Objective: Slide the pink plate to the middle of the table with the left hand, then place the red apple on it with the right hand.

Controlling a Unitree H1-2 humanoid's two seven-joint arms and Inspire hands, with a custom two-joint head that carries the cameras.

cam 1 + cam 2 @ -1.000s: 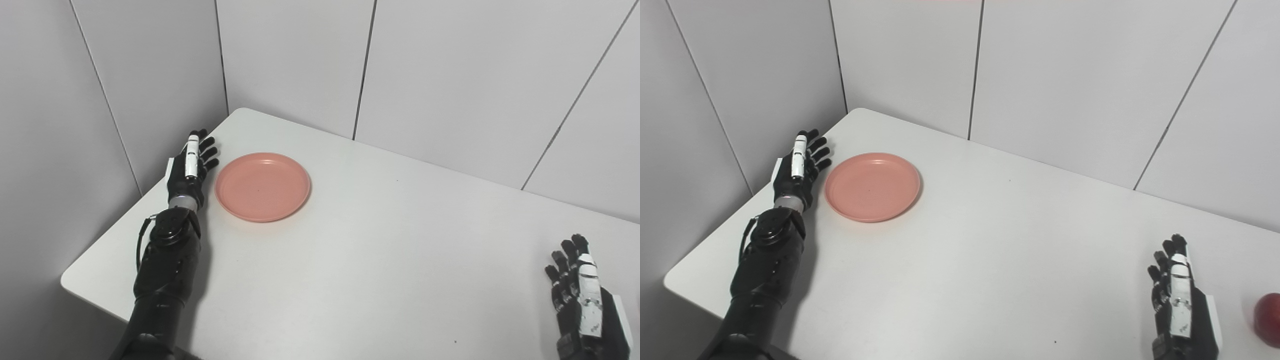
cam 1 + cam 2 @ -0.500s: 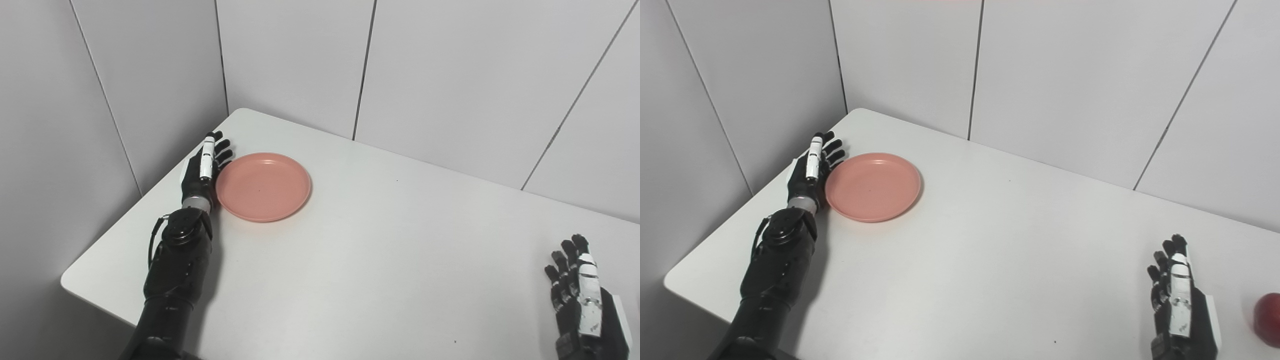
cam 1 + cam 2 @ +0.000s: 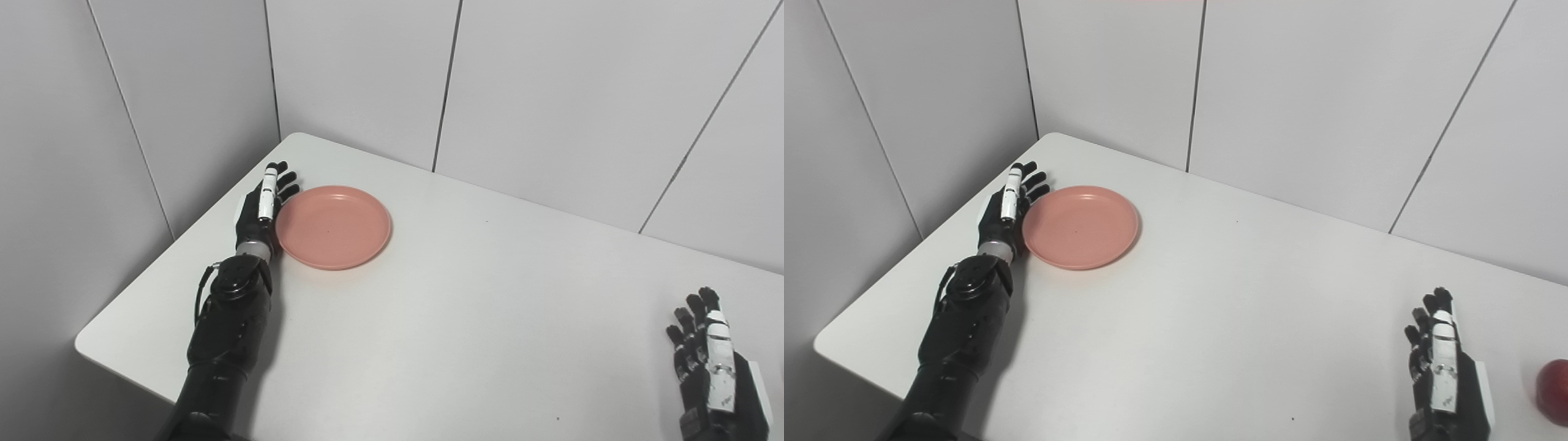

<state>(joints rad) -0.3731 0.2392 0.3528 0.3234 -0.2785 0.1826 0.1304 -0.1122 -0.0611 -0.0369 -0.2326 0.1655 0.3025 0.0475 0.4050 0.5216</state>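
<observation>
Upper left on the desk, the left robot hand, fingers spread and holding nothing, presses the pink plate; the right robot hand waits released at lower right beside the red apple.

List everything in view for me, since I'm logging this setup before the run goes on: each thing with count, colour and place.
plate: one, pink, far left part of the table, its left rim against the left hand.
apple: one, red, near right of the table, cut by the picture's edge, seen only in the right eye view.
table: one, white, set into a corner.
wall panels: grey-white, behind and to the left of the table.
left hand: one, black and white, open, edge-on beside the plate.
right hand: one, black and white, open, near right, left of the apple, apart from it.
</observation>
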